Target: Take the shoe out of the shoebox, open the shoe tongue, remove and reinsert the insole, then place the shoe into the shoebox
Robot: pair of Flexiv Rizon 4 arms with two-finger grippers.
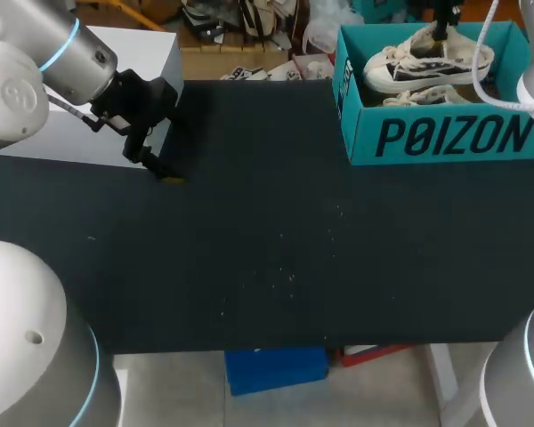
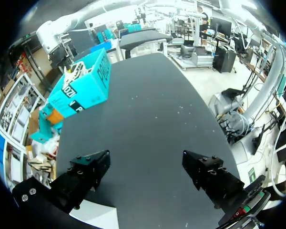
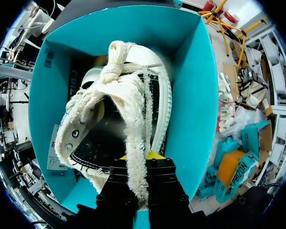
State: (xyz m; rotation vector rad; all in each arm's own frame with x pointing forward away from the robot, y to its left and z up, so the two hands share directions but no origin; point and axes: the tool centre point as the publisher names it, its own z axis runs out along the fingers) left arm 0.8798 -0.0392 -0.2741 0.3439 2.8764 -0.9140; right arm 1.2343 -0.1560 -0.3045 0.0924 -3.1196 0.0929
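Head view: teal shoebox (image 1: 445, 138) stands open at the far right corner of the black table (image 1: 294, 249); two white canvas sneakers lie inside it. The upper sneaker (image 1: 427, 58) lies across the box, tilted; the second sneaker (image 1: 424, 95) lies partly under it, nearer the front wall.

Right gripper (image 1: 440, 34) is over the open box, down at the upper sneaker. Right wrist view: right gripper (image 3: 142, 160) has its fingers drawn narrow, with a frayed cream strip of the sneaker (image 3: 133, 86) running straight between them; it is clamped on that strip. Two yellow tips show, one on each side of the strip. Sneaker sits within the box walls (image 3: 190, 95); knotted lace at the far end; dark interior visible; eyelets along the near flap.

Left gripper (image 1: 165, 173) is at the far left of the table, well apart from the shoebox, tip well above the surface, just beside a white block (image 1: 98, 98). Left wrist view: left gripper (image 2: 148, 171) is spread wide; both black fingers (image 2: 88, 174) stand far apart with only bare table between them. Shoebox (image 2: 83, 88) is visible ahead, across the table, with the right arm (image 2: 52, 38) above it.

A few pale specks (image 1: 285, 276) are scattered mid-table.
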